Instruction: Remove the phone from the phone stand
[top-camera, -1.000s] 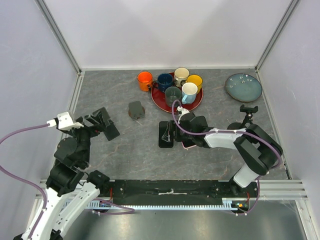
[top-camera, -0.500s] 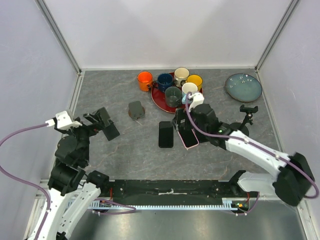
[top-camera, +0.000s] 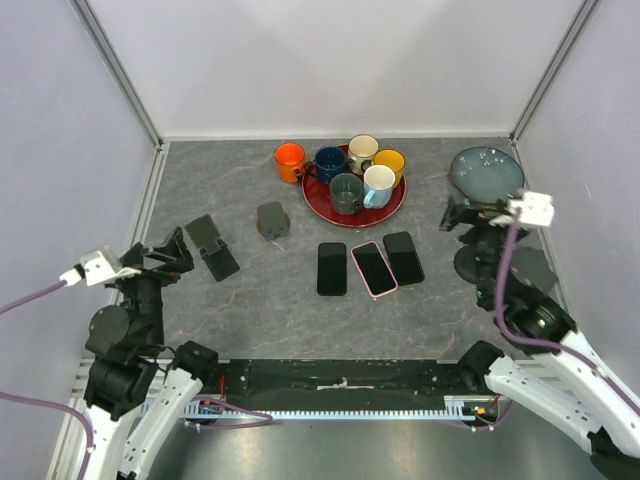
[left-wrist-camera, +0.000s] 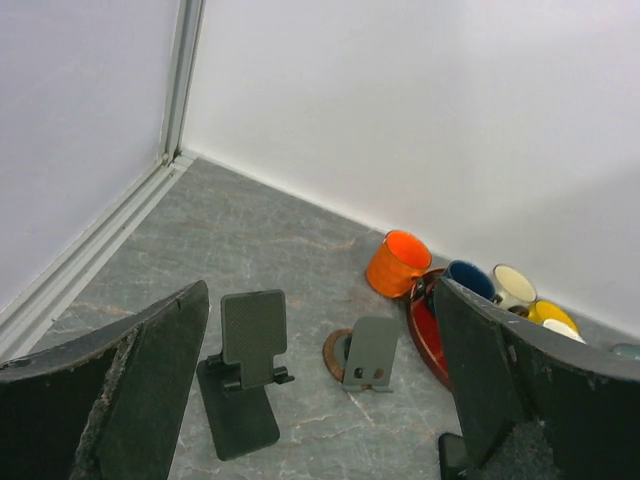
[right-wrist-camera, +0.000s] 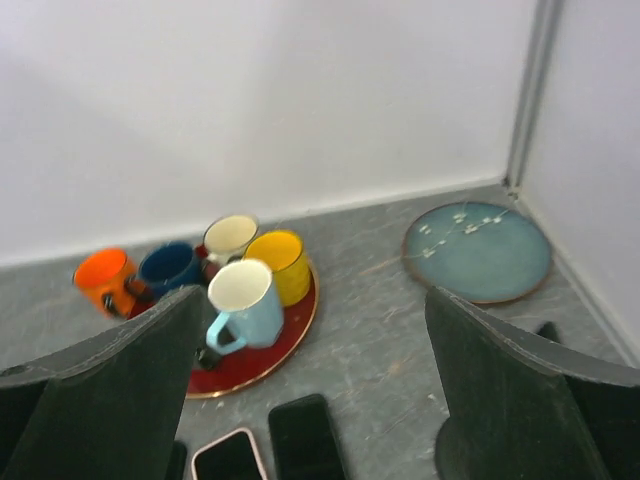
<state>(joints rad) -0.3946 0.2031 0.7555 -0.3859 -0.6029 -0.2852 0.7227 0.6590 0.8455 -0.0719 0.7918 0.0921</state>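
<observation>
Three phones lie flat side by side on the table: a black one (top-camera: 332, 268), a pink-cased one (top-camera: 372, 268) and another black one (top-camera: 403, 257). No phone sits on any stand. An empty black stand (top-camera: 212, 247) is at the left and also shows in the left wrist view (left-wrist-camera: 245, 370). A small grey stand (top-camera: 271, 219) is to the right of it. My left gripper (top-camera: 165, 257) is open and empty, near the black stand. My right gripper (top-camera: 474, 216) is open and empty at the far right, above a round stand base (top-camera: 470, 263). The pink phone (right-wrist-camera: 232, 458) and black phone (right-wrist-camera: 305, 438) show below it.
A red tray (top-camera: 392, 205) holds several mugs. An orange mug (top-camera: 290, 160) stands beside it. A blue plate (top-camera: 487, 174) lies at the back right. White walls enclose the table on three sides.
My right arm has pulled back from the table's centre to the far right, uncovering the flat phones. My left arm has drawn back toward the near left.
</observation>
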